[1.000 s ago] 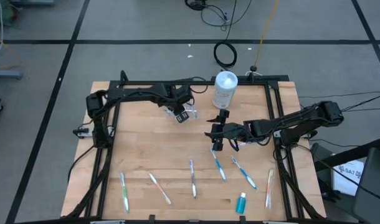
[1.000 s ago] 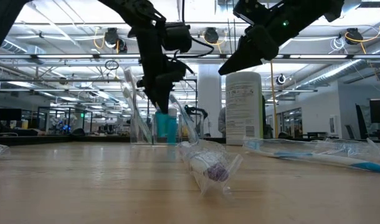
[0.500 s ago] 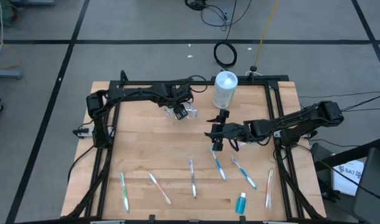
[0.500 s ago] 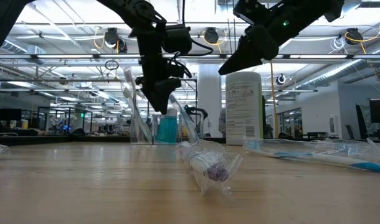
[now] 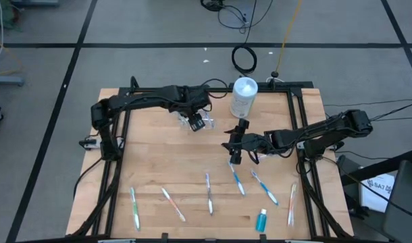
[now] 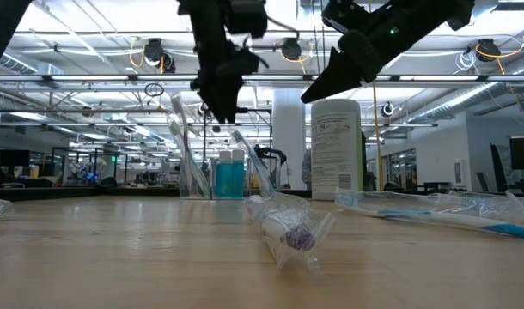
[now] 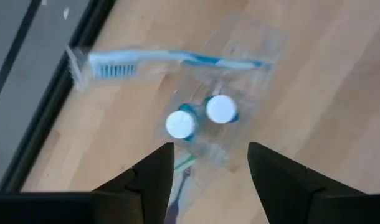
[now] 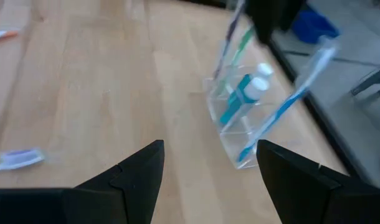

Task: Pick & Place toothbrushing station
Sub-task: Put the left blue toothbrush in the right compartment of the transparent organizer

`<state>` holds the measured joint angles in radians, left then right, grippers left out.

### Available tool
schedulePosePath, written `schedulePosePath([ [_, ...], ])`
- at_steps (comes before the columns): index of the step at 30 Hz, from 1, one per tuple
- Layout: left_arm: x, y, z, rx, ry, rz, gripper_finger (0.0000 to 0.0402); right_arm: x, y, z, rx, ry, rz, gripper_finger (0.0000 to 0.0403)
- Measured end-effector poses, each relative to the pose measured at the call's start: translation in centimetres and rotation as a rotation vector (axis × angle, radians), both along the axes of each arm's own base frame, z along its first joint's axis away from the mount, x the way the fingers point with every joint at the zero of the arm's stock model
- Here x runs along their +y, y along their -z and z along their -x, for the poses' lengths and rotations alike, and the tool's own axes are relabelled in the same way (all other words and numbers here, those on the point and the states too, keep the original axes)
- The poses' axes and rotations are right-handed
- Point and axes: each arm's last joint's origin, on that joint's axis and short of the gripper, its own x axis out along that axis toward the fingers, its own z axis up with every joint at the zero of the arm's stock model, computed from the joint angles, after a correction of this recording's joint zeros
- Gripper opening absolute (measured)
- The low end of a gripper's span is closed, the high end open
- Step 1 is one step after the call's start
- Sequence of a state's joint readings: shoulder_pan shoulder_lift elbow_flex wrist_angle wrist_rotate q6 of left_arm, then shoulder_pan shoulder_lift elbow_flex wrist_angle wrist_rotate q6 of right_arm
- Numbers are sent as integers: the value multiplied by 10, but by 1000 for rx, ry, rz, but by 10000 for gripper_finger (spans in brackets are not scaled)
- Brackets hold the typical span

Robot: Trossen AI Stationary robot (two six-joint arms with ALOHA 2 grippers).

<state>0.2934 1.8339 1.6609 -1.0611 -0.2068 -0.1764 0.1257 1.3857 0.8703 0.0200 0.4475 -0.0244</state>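
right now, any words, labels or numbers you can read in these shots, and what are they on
White lidded container: a printed label in several lines, too small and blurred to read.
Sheet at the table's right edge: dark print, too small to read.
Toothpaste tubes and toothbrushes: no print legible.
Nothing can be quoted.

Bare wood mid-table (image 5: 159, 155), tumbler (image 5: 200, 123) and white container (image 5: 244, 98) crowding the far edge

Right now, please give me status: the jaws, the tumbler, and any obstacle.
Left gripper above tumbler, jaws open, empty. Right gripper mid-table, jaws open, empty. Tumbler holds two toothpaste tubes and toothbrushes. White container close beside.
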Motion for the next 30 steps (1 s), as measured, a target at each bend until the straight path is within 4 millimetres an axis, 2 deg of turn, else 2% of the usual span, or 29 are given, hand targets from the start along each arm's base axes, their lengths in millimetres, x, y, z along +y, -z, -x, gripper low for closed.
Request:
schedulePosePath([
  [3,-9,-22,9,-57,42,-26,212,2,2,0,7,-25,-62,249],
  [7,-29,-58,31,-172,86,-65,212,5,7,3,37,-42,-240,249],
  [11,-52,-70,57,-278,134,-92,212,11,14,9,111,-11,-392,249],
  [14,-68,-64,75,-384,175,-110,212,20,23,17,170,28,-446,244],
  [19,-88,-31,94,-519,177,-78,212,32,45,31,196,98,-555,231],
  [25,-104,-2,103,-603,190,-43,212,40,73,44,165,151,-592,219],
  [30,-109,5,102,-615,199,-32,212,49,92,40,118,173,-636,217],
])
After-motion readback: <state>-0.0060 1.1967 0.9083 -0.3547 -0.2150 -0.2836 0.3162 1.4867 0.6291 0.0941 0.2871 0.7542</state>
